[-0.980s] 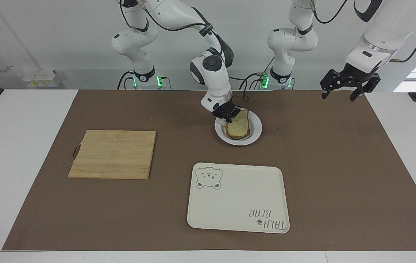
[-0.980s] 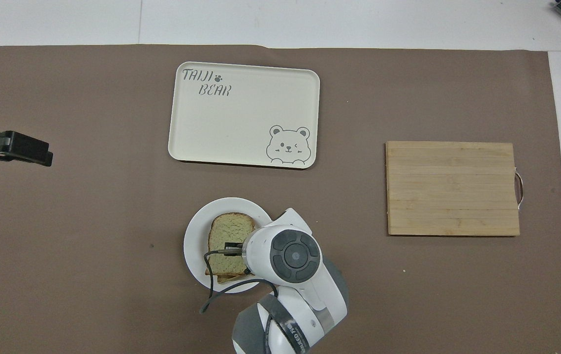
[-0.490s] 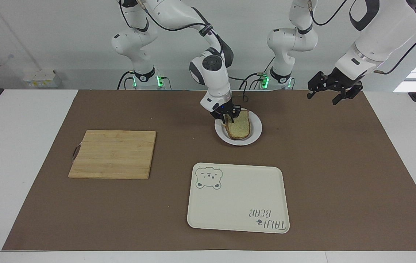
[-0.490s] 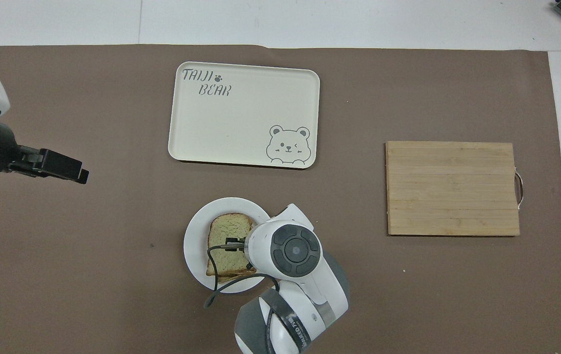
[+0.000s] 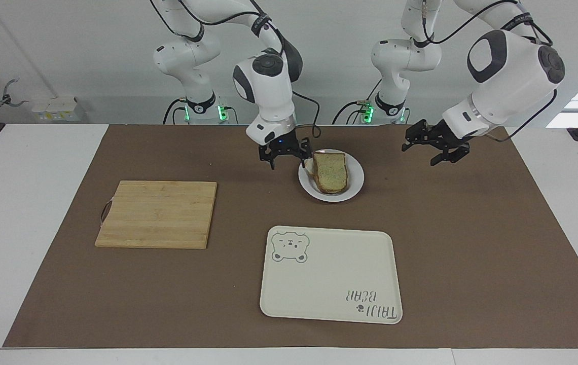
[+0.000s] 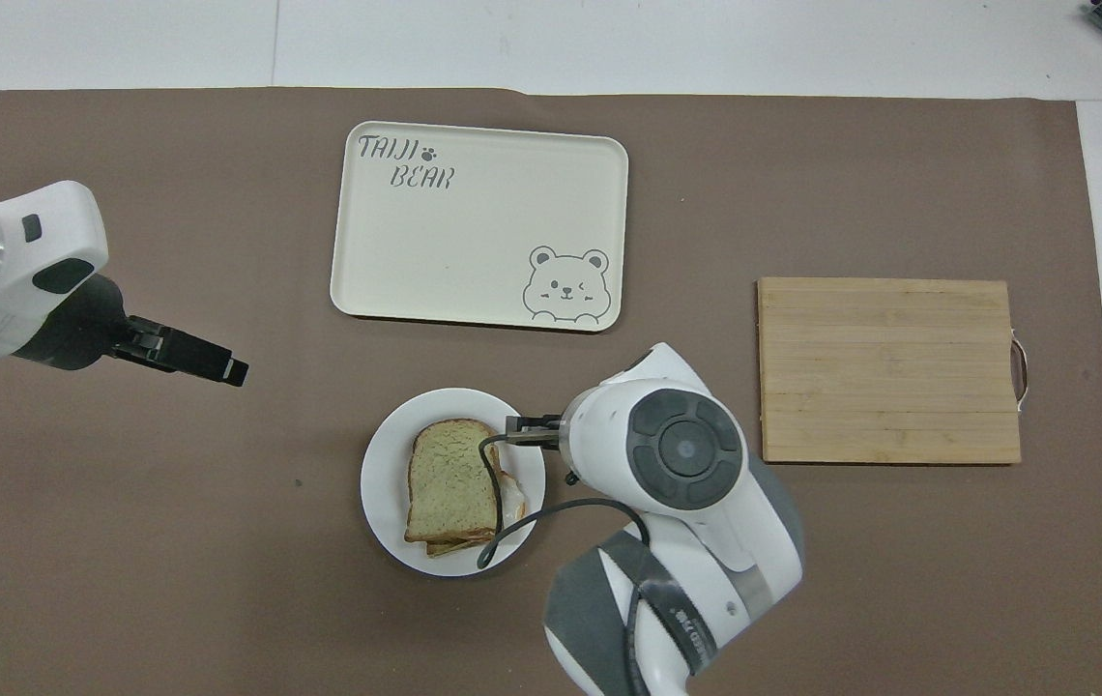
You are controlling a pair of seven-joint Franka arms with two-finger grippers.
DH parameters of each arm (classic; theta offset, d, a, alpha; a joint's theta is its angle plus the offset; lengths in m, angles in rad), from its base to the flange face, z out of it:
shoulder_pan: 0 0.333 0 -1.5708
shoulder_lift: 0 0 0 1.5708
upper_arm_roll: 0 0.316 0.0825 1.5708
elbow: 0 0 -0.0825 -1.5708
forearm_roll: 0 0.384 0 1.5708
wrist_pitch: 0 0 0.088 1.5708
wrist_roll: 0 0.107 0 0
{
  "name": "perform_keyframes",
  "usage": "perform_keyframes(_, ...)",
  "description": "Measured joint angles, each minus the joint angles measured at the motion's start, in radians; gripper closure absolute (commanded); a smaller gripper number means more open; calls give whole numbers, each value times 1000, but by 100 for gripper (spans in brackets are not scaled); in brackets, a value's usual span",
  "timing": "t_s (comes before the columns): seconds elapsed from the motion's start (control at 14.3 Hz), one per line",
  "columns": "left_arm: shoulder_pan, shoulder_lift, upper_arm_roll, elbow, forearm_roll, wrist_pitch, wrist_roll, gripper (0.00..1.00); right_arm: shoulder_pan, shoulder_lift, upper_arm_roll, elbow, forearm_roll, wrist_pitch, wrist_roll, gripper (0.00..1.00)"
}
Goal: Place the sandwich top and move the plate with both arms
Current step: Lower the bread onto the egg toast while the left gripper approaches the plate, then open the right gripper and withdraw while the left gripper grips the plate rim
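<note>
The sandwich top lies flat on the stacked sandwich on the white plate, on the robots' side of the mat. In the overhead view the slice covers the stack, a bit of egg white peeks out beside it, and the plate rings it. My right gripper is open and empty, hanging well above the mat beside the plate toward the right arm's end. In the overhead view its wrist hides most of it. My left gripper is open, raised over the mat toward the left arm's end from the plate; it also shows in the overhead view.
A cream rectangular tray with a bear drawing lies farther from the robots than the plate. A wooden cutting board lies toward the right arm's end. A brown mat covers the table.
My right gripper let go of the sandwich top, lifted and moved off the plate toward the right arm's end. My left arm swung in and down toward the plate.
</note>
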Motion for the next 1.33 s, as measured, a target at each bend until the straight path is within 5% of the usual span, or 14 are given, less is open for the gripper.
perform_keyframes(0.56, 0, 34, 1, -302, -275, 169, 181, 0, -188, -91, -2, 124, -58, -254, -155, 0)
perform_keyframes(0.91, -10, 75, -5, -389, -372, 202, 272, 3, -296, -149, -4, 202, -58, -431, -256, 0)
perform_keyframes(1.12, -31, 112, -8, -424, -430, 218, 339, 20, -356, -154, -5, 276, -58, -523, -330, 0)
perform_keyframes(1.33, -32, 159, -8, -451, -466, 225, 401, 49, -406, -156, -6, 333, -58, -631, -398, 0)
